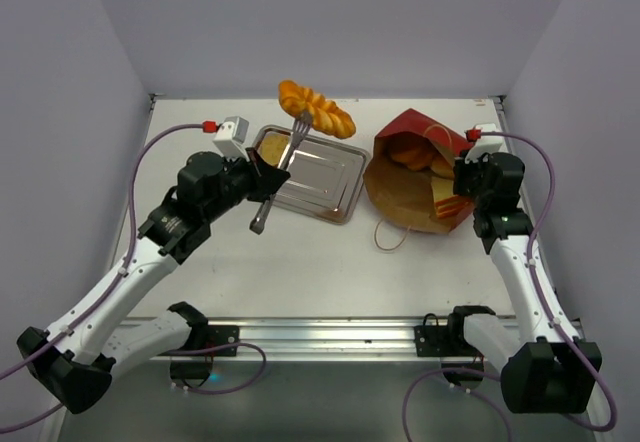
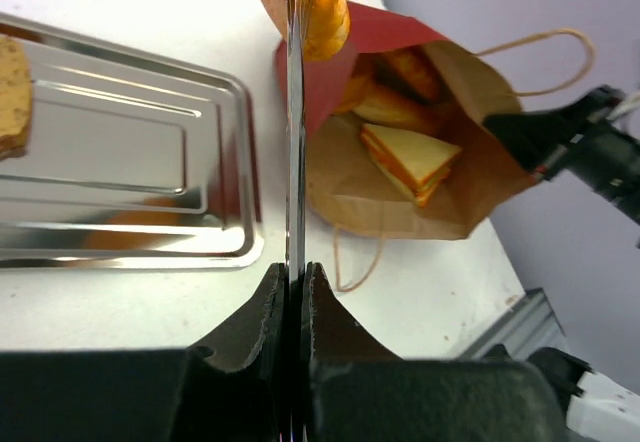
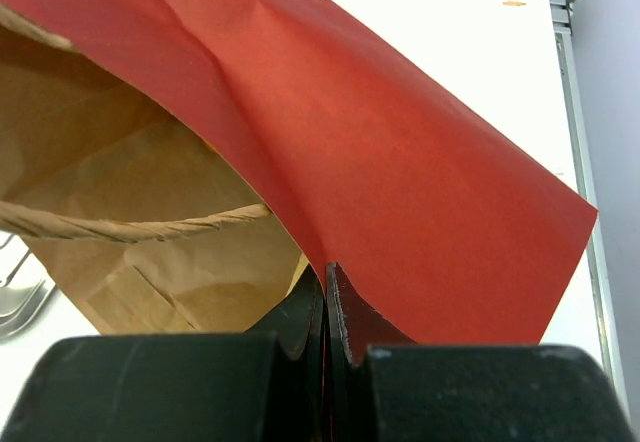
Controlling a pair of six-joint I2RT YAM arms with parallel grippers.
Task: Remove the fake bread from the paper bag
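Left pincer (image 1: 266, 176) clamps metal tongs (image 1: 291, 145) with a twisted fake bread (image 1: 316, 108) gripped over the tray (image 1: 338, 184). Right pincer (image 3: 325, 284) pinches the paper bag (image 3: 400, 162) rim.

The white-and-black left arm (image 1: 130, 262) reaches forward and to the right, and its black left tool (image 2: 293, 272) is clamped tight on thin metal tongs (image 2: 294, 162). The right arm (image 1: 522, 267) stretches straight ahead, right tool (image 3: 325, 280) pinched onto the red paper bag (image 3: 400, 142) at its edge.
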